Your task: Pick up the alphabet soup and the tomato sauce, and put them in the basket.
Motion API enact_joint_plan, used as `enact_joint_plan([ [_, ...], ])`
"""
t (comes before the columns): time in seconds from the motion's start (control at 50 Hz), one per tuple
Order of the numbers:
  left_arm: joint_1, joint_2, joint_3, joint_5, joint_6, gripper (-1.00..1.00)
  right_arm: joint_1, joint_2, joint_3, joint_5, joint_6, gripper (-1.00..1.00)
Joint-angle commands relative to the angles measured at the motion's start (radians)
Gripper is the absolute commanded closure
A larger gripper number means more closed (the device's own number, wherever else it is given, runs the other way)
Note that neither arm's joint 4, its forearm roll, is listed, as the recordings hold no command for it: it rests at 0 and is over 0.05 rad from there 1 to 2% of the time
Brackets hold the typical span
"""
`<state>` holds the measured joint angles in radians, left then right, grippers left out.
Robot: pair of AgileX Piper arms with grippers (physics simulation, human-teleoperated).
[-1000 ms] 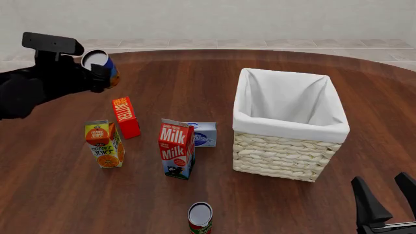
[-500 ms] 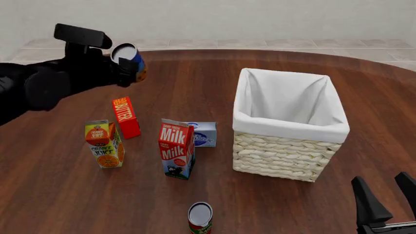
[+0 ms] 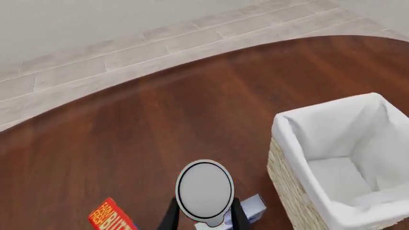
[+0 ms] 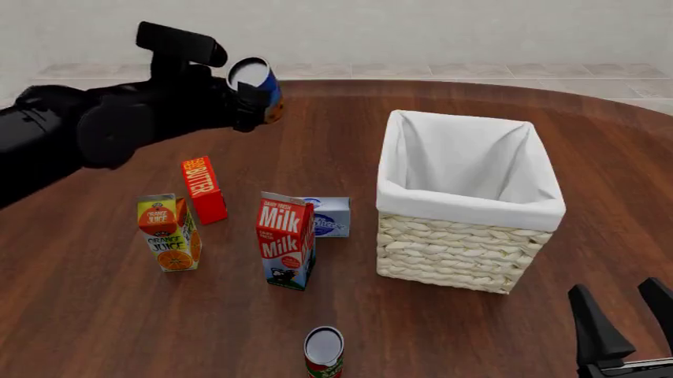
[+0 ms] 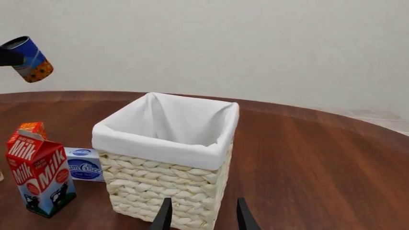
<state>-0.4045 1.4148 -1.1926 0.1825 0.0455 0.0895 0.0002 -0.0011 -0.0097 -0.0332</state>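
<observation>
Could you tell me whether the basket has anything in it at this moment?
Empty. The basket shows only bare white lining in the front and left wrist views; the alphabet soup hangs in the left gripper, short of its rim.

Round wood table carries 5 distractors: orange juice carton upright at 9 o'clock; butter box at 10; milk carton central; cream cheese box touching behind it; tomato sauce can at the front edge.

basket mouth open, milk carton beside
</observation>
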Motion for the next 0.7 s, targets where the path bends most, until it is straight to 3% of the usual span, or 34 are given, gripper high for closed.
enact_joint_plan([
  [0.02,-0.070,0.030,-0.042,-0.014,0.005,1.00,-0.001,0.000,0.000,-0.002,0.004,-1.00],
  [0.7,-0.223,0.139,-0.164,0.022,0.005,1.00,-0.001,0.000,0.000,-0.004,0.014,-1.00],
])
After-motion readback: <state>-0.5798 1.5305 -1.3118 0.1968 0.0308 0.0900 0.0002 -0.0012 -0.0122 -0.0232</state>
